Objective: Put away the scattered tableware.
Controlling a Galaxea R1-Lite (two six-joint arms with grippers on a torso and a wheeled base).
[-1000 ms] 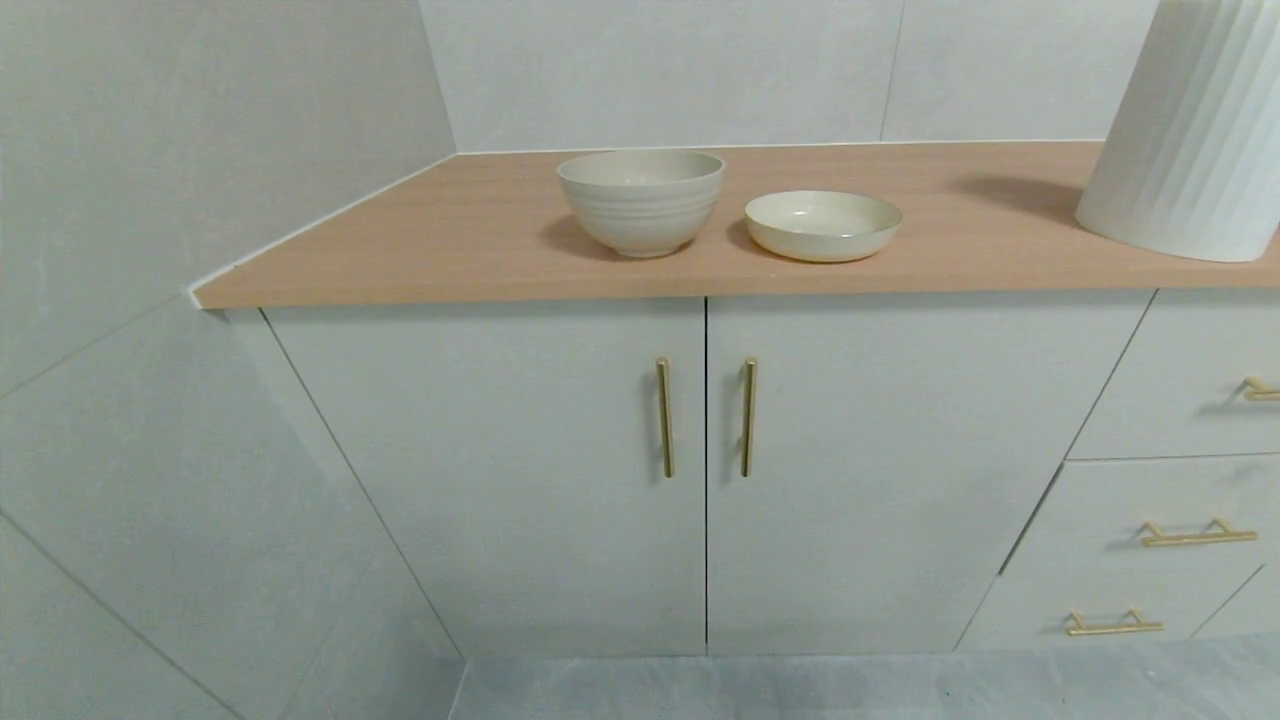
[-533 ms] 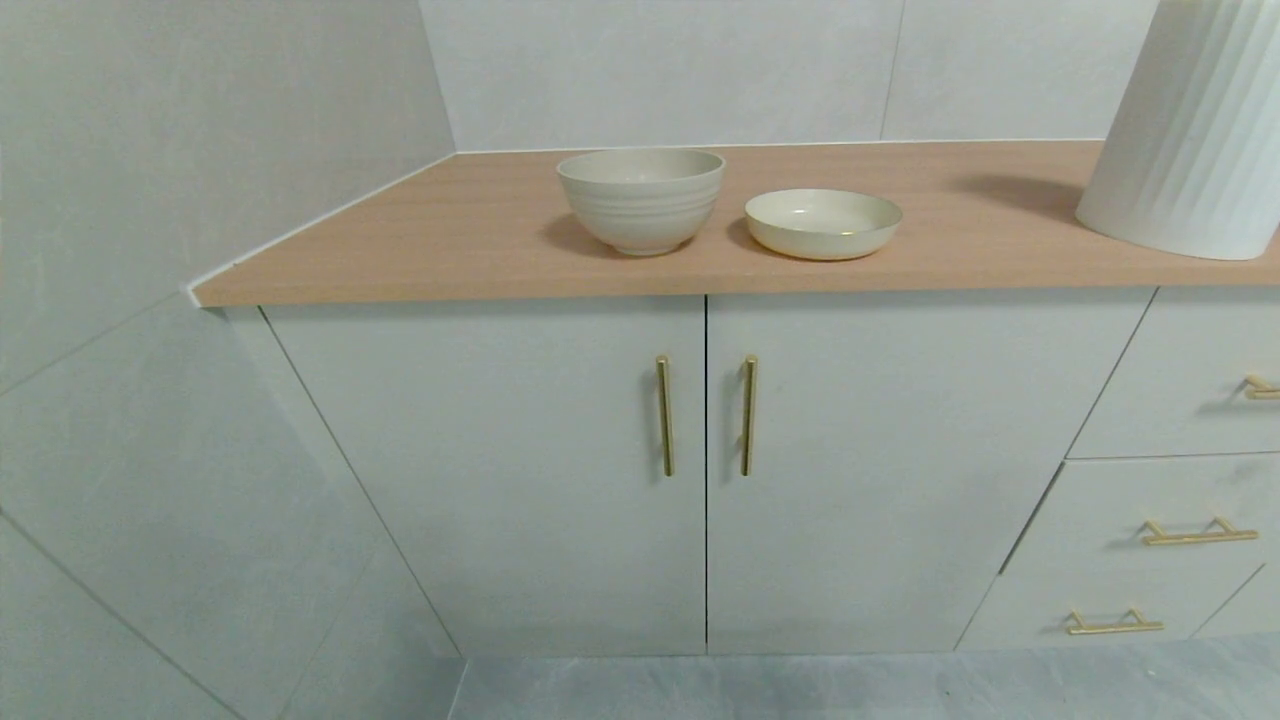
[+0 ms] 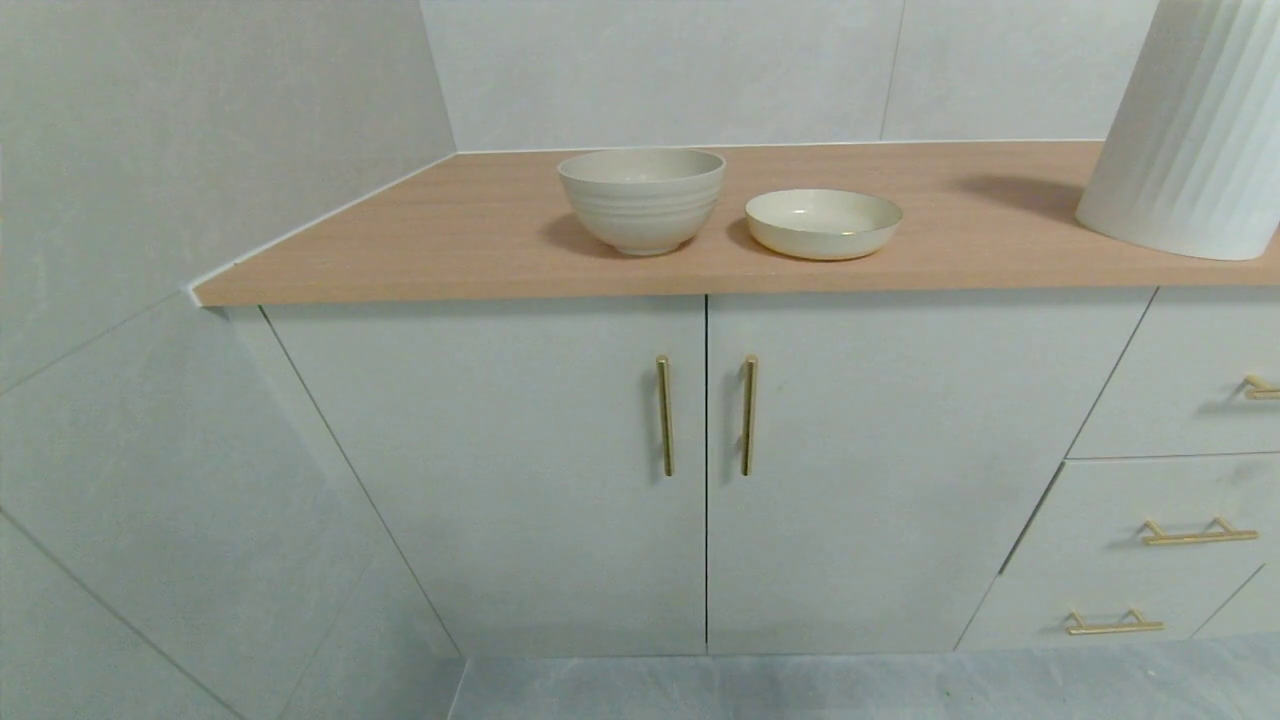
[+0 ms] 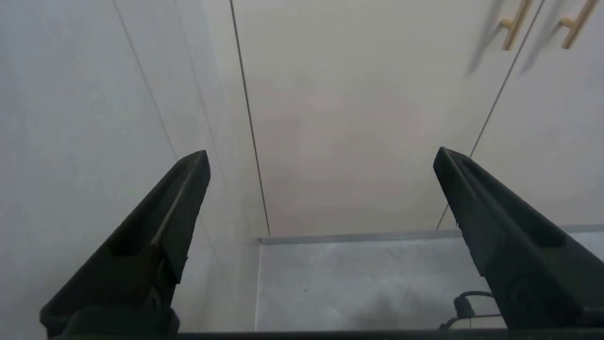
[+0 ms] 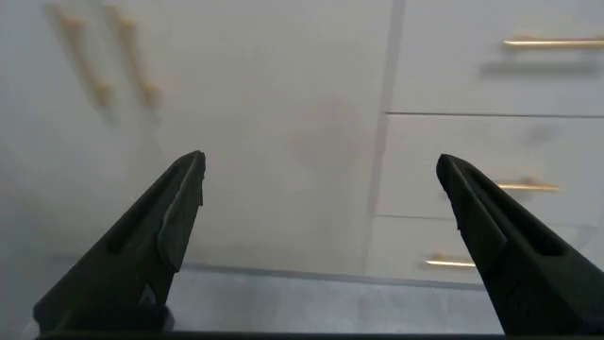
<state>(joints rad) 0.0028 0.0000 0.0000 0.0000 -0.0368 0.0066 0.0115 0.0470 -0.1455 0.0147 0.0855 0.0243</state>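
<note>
Wood-grain surface [image 3: 480, 240] in a pale tiled corner, over matte cabinet doors [image 3: 500, 480] with slim brass handles [image 3: 664, 415]. On it, just beside each other: deep ribbed bowl [image 3: 640, 200], shallow glossy dish [image 3: 823, 223]. Left tool [image 4: 321, 162] and right tool [image 5: 321, 165] low before the cabinets, spread wide, holding nothing.

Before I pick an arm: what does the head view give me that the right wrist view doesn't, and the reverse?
Head view: the deep bowl and shallow dish, side by side but apart on the wooden countertop, plus a white ribbed container at its right end.
Right wrist view: the right pincer, open and empty, held low.
Both: the closed cabinet doors, their gold handles, the drawer handles to the right, and the grey floor.
</note>
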